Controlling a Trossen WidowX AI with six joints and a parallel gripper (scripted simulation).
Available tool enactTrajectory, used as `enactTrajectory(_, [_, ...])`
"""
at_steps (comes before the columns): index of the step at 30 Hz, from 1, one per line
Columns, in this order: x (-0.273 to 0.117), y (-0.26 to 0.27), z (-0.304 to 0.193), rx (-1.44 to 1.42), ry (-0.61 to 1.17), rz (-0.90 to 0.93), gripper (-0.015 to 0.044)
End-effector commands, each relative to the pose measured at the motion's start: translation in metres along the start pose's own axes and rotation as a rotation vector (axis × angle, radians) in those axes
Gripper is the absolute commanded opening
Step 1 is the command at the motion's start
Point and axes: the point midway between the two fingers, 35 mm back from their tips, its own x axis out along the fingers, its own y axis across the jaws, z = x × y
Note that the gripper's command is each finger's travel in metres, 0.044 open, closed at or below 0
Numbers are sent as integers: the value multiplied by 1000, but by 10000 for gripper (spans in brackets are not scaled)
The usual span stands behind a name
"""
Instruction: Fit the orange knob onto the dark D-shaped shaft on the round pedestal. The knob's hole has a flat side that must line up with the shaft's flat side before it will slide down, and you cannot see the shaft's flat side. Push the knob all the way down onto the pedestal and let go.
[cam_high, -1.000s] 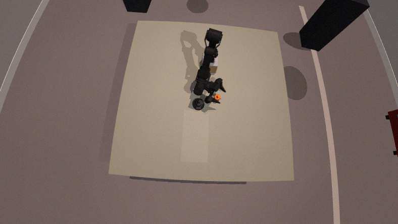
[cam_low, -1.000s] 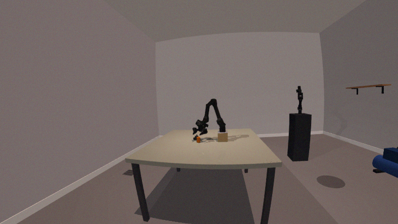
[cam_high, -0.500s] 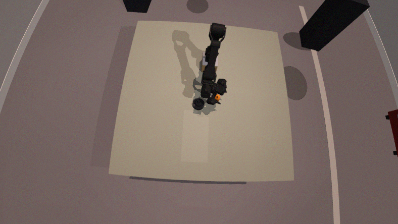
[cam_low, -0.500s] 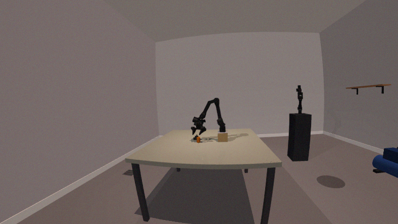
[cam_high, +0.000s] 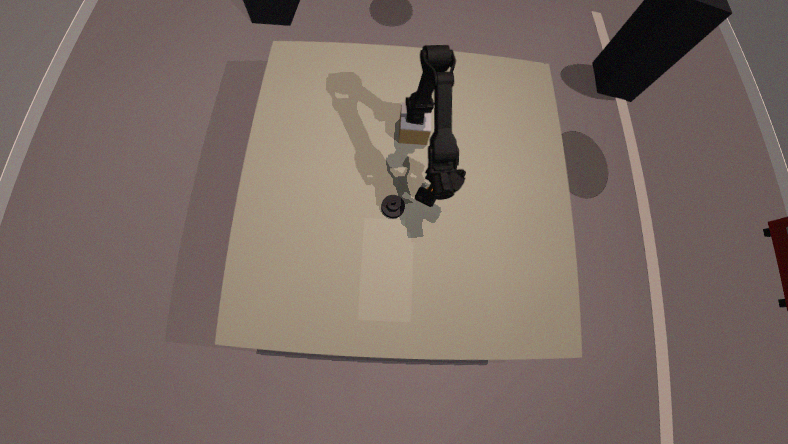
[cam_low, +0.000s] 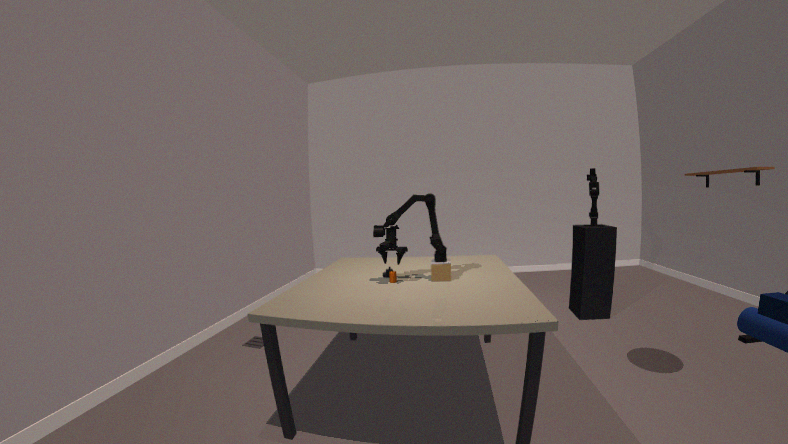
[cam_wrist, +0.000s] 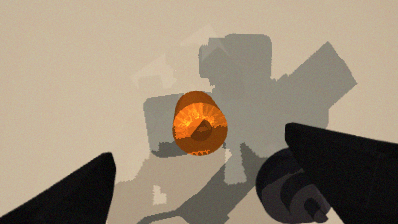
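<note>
The orange knob (cam_low: 392, 277) (cam_wrist: 186, 125) stands upright on the table. Its dark hole (cam_wrist: 203, 131) faces up, with a straight edge at the upper left in the wrist view; shadow covers part of it. My gripper (cam_low: 392, 262) (cam_wrist: 202, 145) is open and empty, pointing down above the knob, its fingers wide to either side. In the top view the arm hides nearly all of the knob. The dark round pedestal (cam_high: 385, 211) (cam_wrist: 267, 186) stands beside the knob, partly behind the right finger in the wrist view. Its shaft (cam_high: 393, 204) (cam_wrist: 314, 207) is bare; its flat side cannot be made out.
The arm's base stands on a wooden block (cam_high: 414, 136) (cam_low: 440, 272) towards the back of the table (cam_high: 308, 275) (cam_low: 402, 311). The arm's shadow falls around the knob and pedestal. A black stand (cam_low: 592, 275) with another arm on it is away from the table.
</note>
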Motion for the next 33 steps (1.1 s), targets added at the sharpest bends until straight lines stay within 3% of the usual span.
enactTrajectory(1, [-18, 1, -1, -21, 119, -44, 440])
enactTrajectory(11, [-18, 1, -1, -5, 118, -45, 440])
enactTrajectory(22, [-16, 1, -2, 981, 86, -100, 440])
enactTrajectory(33, [-16, 0, -3, 1044, 83, -103, 440])
